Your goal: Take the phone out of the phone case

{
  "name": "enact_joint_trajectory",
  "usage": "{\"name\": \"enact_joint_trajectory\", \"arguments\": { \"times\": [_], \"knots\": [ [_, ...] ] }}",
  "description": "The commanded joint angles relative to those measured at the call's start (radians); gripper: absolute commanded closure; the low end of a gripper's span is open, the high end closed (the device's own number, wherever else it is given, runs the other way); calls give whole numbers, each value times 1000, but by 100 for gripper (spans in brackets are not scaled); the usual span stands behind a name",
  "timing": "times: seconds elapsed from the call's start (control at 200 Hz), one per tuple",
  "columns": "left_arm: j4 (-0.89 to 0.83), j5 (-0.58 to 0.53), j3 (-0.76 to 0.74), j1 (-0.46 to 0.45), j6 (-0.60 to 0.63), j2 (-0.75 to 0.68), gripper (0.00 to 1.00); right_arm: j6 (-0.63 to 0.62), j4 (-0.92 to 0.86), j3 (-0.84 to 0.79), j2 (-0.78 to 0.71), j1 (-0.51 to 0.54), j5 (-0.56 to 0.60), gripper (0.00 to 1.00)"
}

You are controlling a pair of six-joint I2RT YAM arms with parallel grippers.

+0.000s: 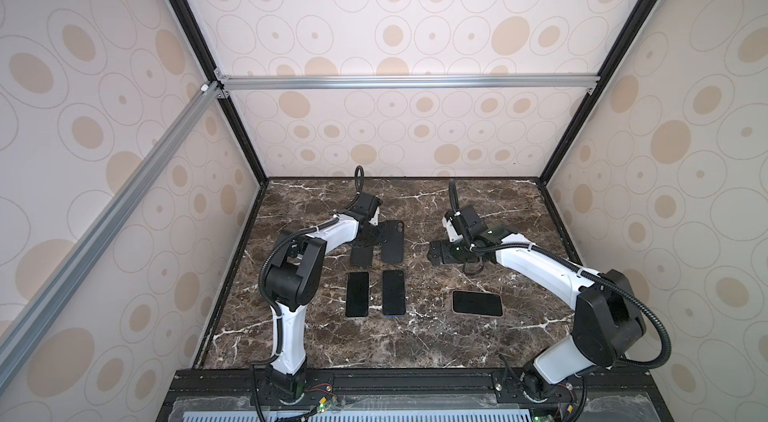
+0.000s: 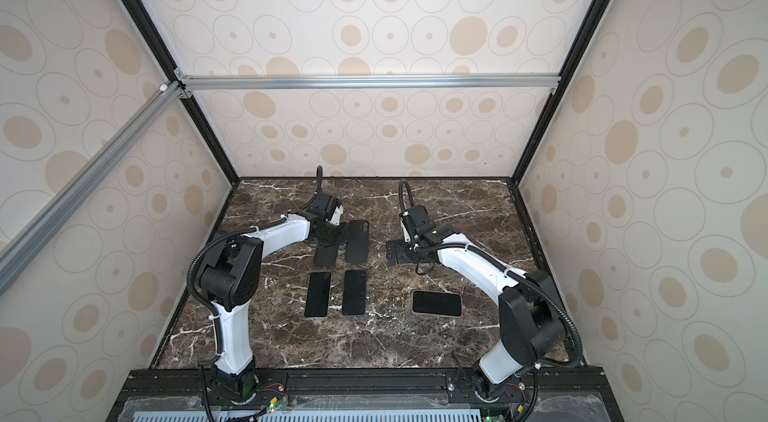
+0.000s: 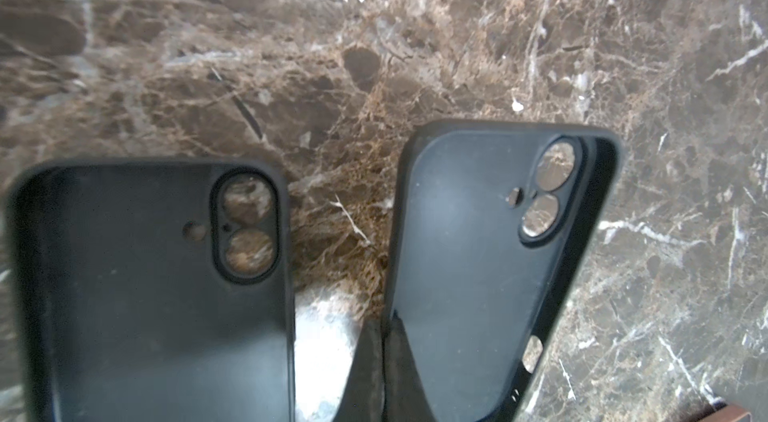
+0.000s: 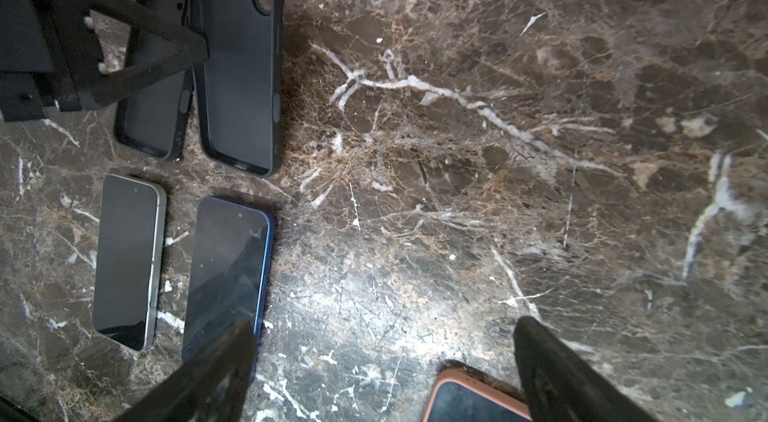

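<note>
On the right side of the counter [image 1: 419, 202], the phone [image 1: 477, 303] lies flat, screen up, inside its peach case [image 4: 434, 395], near my right tool [image 1: 433, 254], whose jaws stand wide apart and hold nothing. My left tool [image 3: 380, 374] is pinched together on the side wall of one empty black case [image 3: 478, 254]. A second empty case [image 3: 145, 274] lies just beside it. Two bare phones [image 1: 357, 294] [image 1: 393, 293] lie side by side nearer my base. That makes three phones and three cases.
</note>
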Motion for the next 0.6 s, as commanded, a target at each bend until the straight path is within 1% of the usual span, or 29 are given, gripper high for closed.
{"name": "enact_joint_trajectory", "arguments": {
  "times": [0.0,0.04,0.12,0.17,0.275,0.44,0.52,0.59],
  "knots": [
    [-55,-22,50,7,-29,14,100,-4,-39,24,-4,4,32,0],
    [-62,-29,56,6,-27,19,100,-3,-46,24,-4,5,36,0],
    [-58,-29,52,7,-29,21,88,3,-57,24,-10,5,50,0],
    [-48,-22,46,4,-30,17,81,18,-69,24,-19,5,79,0],
    [-40,-13,45,4,-22,-7,72,60,-101,20,-54,4,163,0],
    [-46,3,78,-27,26,-69,70,99,-193,-8,-101,3,230,0],
    [-35,-15,77,-64,57,-119,69,141,-255,-35,-122,4,257,0],
    [17,-24,45,-98,92,-183,69,165,-283,-73,-145,-4,266,0]
  ]
}}
